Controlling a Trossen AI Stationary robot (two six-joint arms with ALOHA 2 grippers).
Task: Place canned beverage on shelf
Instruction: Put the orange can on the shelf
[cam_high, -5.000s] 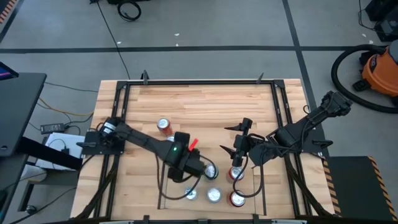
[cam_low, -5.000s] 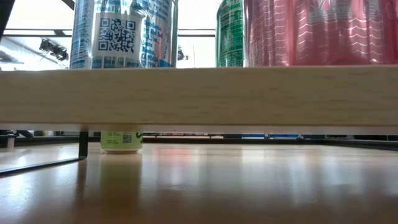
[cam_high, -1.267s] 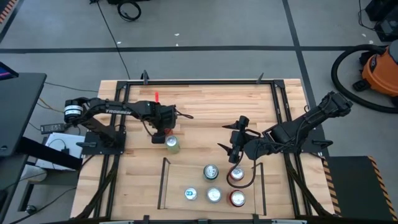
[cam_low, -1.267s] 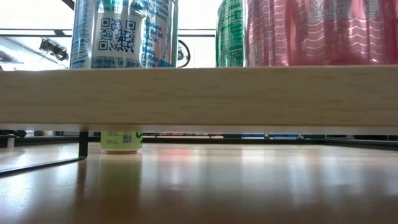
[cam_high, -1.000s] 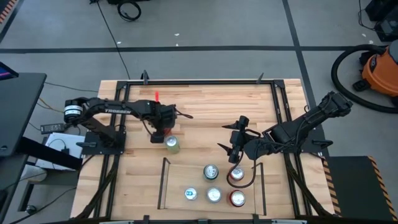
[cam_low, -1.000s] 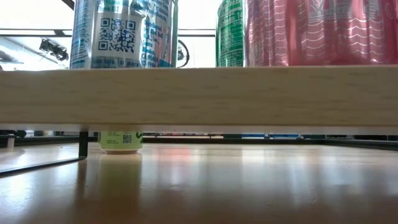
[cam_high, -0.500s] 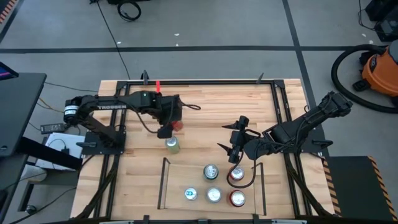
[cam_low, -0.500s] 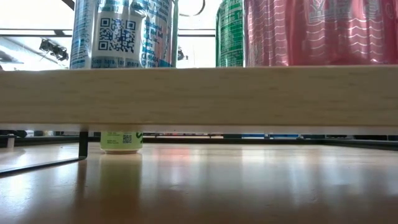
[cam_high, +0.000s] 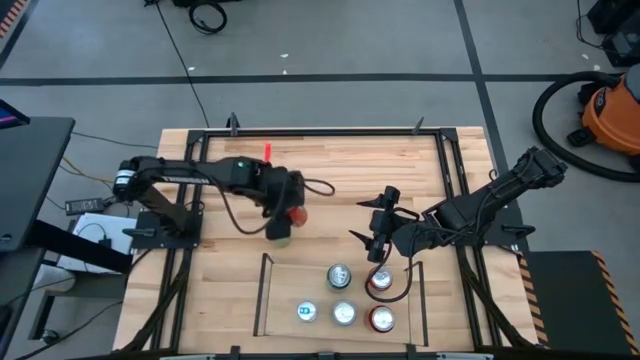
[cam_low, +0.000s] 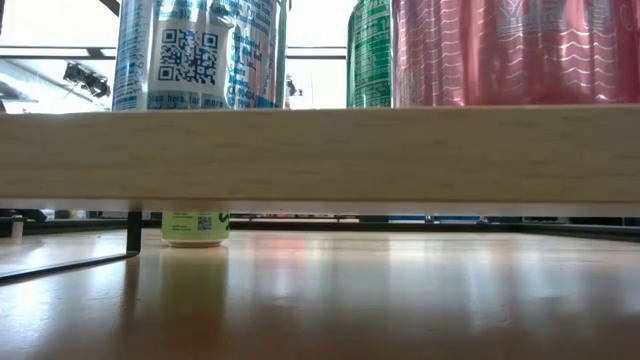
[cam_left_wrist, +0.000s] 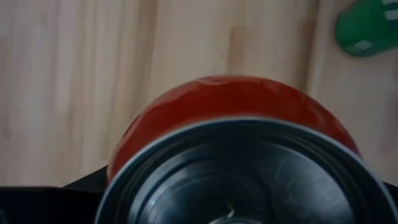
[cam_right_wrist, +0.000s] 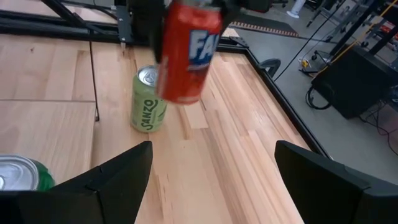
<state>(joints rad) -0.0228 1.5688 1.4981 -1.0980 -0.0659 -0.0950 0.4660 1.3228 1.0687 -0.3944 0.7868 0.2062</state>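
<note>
Left gripper (cam_high: 288, 213) holds red can (cam_right_wrist: 186, 53) clear of tabletop (cam_high: 330, 170), fingers clamped on it, just above green can (cam_right_wrist: 147, 101) standing behind shelf (cam_high: 285, 295). Shelf at table's near edge carries five cans. Right gripper (cam_high: 372, 230) waits over table behind shelf's right side, fingers (cam_right_wrist: 118, 180) spread wide, nothing between. Light-wood planks, black frame (cam_high: 320, 130) around. Grey floor with dark tape lines; orange vacuum (cam_high: 610, 110) at right; cables (cam_high: 208, 15) beyond table.
</note>
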